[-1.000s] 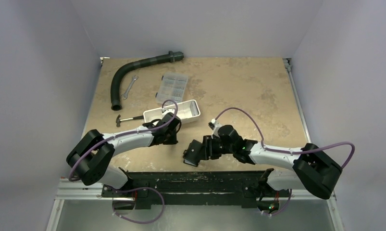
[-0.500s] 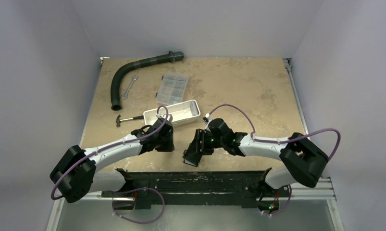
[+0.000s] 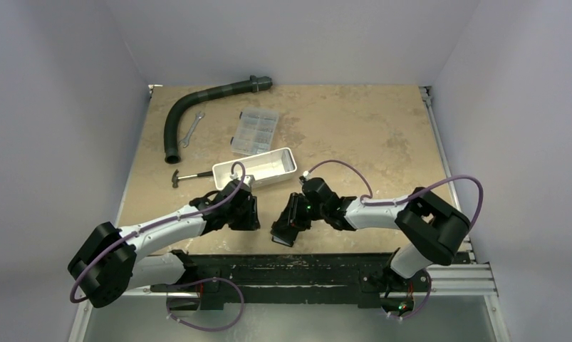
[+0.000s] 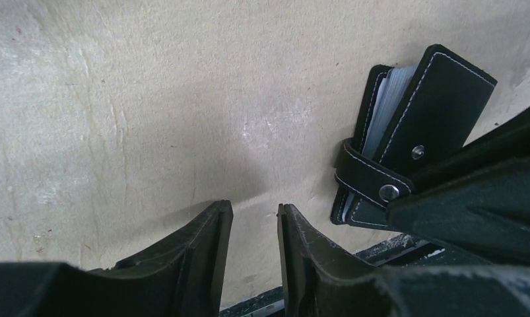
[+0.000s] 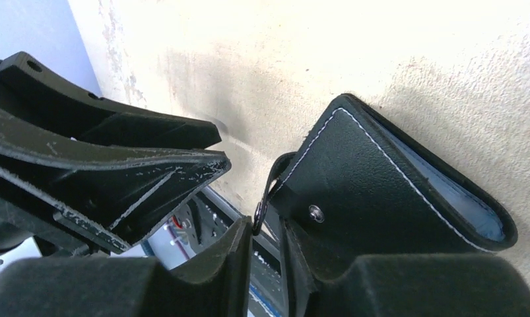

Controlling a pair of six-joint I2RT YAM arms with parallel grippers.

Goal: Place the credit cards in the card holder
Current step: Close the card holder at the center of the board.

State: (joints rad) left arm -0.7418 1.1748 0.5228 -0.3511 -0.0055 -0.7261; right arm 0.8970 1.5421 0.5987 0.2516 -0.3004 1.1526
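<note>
The black card holder (image 3: 283,229) lies near the table's front edge, partly open, with its snap strap (image 4: 364,178) loose. Pale bluish-grey edges show inside it (image 5: 447,191); I cannot tell whether they are credit cards or sleeves. No loose credit card is in view. My right gripper (image 3: 293,214) is at the holder's right side. In its wrist view (image 5: 267,228) the jaws are a narrow gap apart, the strap end (image 5: 259,210) hangs at their tips, and one finger rests against the holder's face. My left gripper (image 3: 251,216) hovers just left of the holder, slightly open and empty (image 4: 254,211).
A white tray (image 3: 258,168) stands just behind the grippers. A clear compartment box (image 3: 254,131), a black hose (image 3: 190,107), a wrench (image 3: 190,130) and a small hammer (image 3: 186,176) lie farther back left. The black front rail (image 3: 290,260) runs just below the holder.
The left gripper has moved toward the front edge. The right gripper has shifted slightly left at the holder. The holder has stayed in place.
</note>
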